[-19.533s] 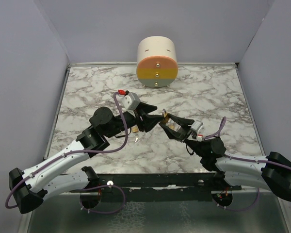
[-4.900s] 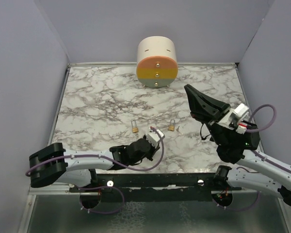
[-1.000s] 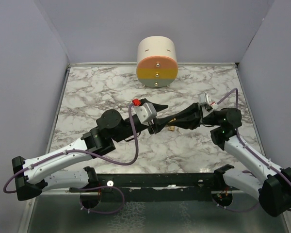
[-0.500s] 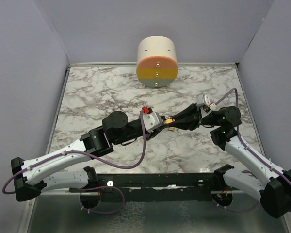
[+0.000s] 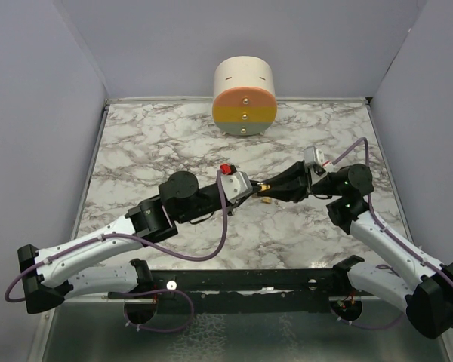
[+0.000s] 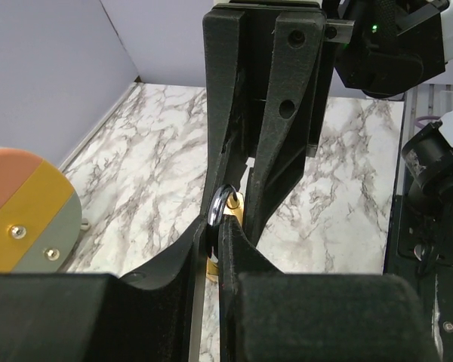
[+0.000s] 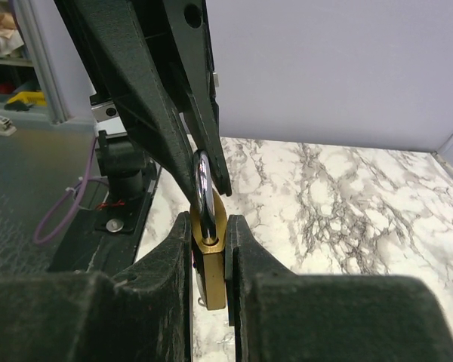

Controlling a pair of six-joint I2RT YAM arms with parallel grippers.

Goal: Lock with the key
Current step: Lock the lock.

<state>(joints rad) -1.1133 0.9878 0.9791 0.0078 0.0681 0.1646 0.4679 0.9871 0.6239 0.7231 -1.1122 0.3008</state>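
Note:
A small brass padlock (image 5: 263, 188) hangs above the middle of the marble table (image 5: 151, 143), between both grippers. My right gripper (image 7: 209, 226) is shut on the brass body (image 7: 212, 273), with the silver shackle (image 7: 202, 188) sticking out ahead of it. From the left, my left gripper (image 6: 215, 226) is shut on that shackle (image 6: 221, 205), and a bit of brass (image 6: 237, 208) shows behind it. The left fingers (image 7: 147, 98) and right fingers (image 6: 287, 113) stand tip to tip. In the top view the left gripper (image 5: 251, 189) and right gripper (image 5: 270, 188) meet. The key is out of view.
A cream cylinder with an orange, yellow and grey face (image 5: 244, 94) stands at the back wall, also in the left wrist view (image 6: 23, 215). Purple walls close in the table on three sides. A black rail (image 5: 241, 280) runs along the near edge.
My left gripper moved right onto the padlock and closed on its shackle. The right gripper rose a little and closed on the brass body.

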